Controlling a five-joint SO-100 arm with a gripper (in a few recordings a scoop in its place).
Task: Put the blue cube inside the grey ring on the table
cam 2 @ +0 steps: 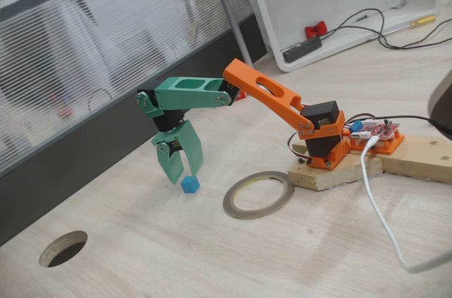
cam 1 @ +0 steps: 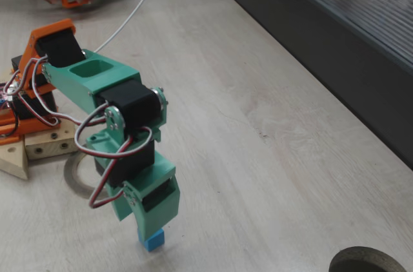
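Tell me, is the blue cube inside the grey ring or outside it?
Outside. In a fixed view the blue cube sits on the table left of the grey ring, apart from it, at the gripper fingertips.

Bare table [cam 2: 212, 255] between blue cube [cam 2: 189, 185] and grey ring [cam 2: 259, 195].

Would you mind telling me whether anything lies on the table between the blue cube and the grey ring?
Nothing visible does. The blue cube sits on the table at the tips of the gripper, and the strip of wood between it and the grey ring is bare. The arm's wooden base touches the ring's far side.
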